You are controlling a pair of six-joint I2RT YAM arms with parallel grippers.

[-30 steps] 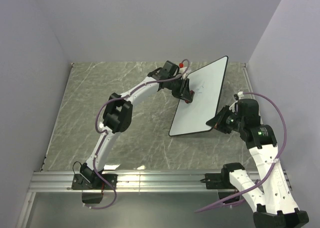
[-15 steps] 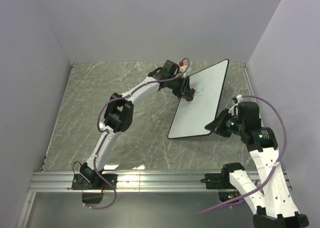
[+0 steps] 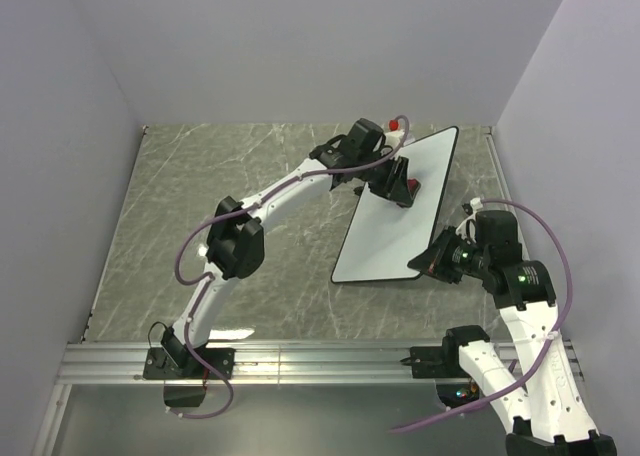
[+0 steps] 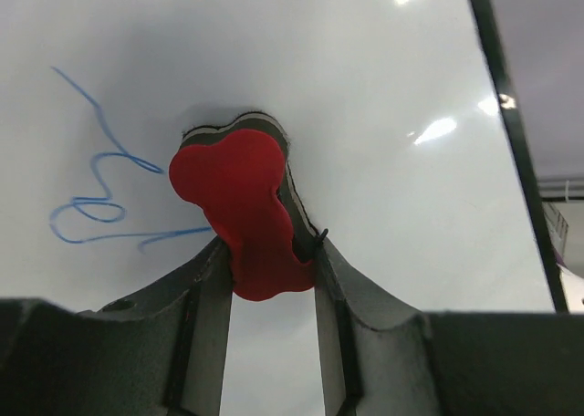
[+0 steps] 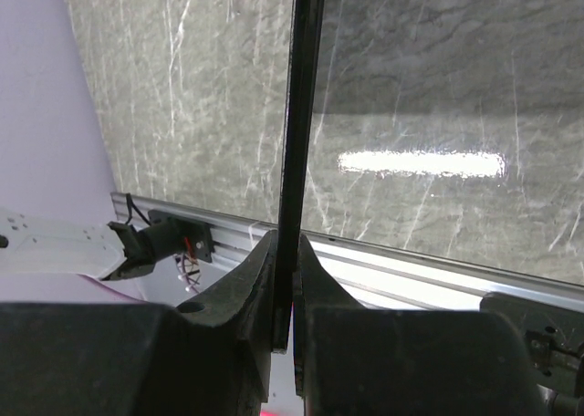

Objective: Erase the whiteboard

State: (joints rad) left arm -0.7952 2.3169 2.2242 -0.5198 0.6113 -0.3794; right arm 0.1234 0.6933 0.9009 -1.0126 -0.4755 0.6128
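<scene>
The left hand point(image 3: 403, 187), closed on the red eraser point(image 4: 245, 211), now sits farther right on the whiteboard point(image 3: 385, 238). The right hand point(image 3: 432, 260) pinches the board's near edge, tilted over the worktop point(image 3: 240, 166). Blue scribble point(image 4: 96, 211) remains.

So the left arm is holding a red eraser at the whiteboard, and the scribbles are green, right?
No, the scribbles are blue, not green; the left wrist view shows it. The left gripper does hold the red eraser at the whiteboard.
</scene>
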